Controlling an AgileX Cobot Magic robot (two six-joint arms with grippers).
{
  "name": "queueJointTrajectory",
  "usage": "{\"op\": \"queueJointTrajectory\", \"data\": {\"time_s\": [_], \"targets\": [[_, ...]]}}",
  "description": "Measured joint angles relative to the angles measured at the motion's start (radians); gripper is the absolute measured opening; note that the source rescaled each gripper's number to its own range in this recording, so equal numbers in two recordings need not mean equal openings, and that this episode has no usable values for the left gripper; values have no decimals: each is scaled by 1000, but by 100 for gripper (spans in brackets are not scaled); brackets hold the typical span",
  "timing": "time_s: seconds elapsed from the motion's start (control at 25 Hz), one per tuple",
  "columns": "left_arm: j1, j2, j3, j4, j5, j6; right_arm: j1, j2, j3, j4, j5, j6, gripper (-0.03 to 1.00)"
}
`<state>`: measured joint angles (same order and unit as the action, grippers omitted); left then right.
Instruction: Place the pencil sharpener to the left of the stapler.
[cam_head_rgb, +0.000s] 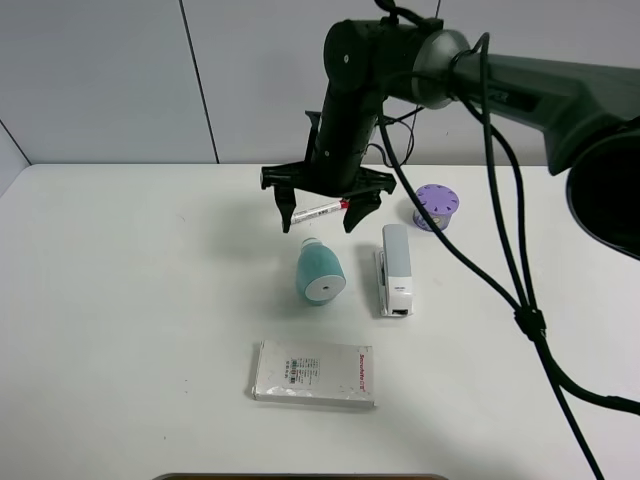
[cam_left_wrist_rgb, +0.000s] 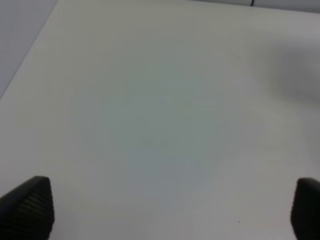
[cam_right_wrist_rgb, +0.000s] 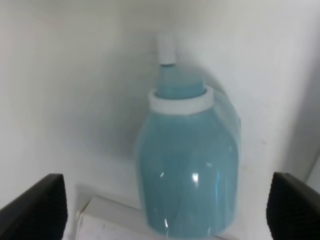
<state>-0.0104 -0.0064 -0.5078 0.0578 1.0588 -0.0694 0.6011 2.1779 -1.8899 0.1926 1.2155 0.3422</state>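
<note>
I count five loose items on the worktop (cam_head_rgb: 120, 300), one of each kind. There is one teal pencil sharpener (cam_head_rgb: 320, 272), lying on its side with its white round face toward me. There is one light-grey stapler (cam_head_rgb: 396, 268), just beside it on the right. I see one red-capped marker (cam_head_rgb: 322, 209) behind them, partly hidden by the arm. There is one purple round spool with holes (cam_head_rgb: 437, 205) and one flat white box (cam_head_rgb: 314, 374). From my cameras I make out two pincers: one right pincer (cam_head_rgb: 320, 212) above the sharpener, and one left pincer (cam_left_wrist_rgb: 170, 210) showing only its two dark fingertips.
</note>
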Motion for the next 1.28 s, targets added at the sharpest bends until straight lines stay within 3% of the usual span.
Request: {"op": "queueJointTrajectory", "data": {"time_s": [0.88, 1.28], "targets": [[0, 0, 0, 0, 0, 0, 0, -505, 1, -252, 7, -58, 34], [0, 0, 0, 0, 0, 0, 0, -649, 2, -303, 8, -103, 34]]}}
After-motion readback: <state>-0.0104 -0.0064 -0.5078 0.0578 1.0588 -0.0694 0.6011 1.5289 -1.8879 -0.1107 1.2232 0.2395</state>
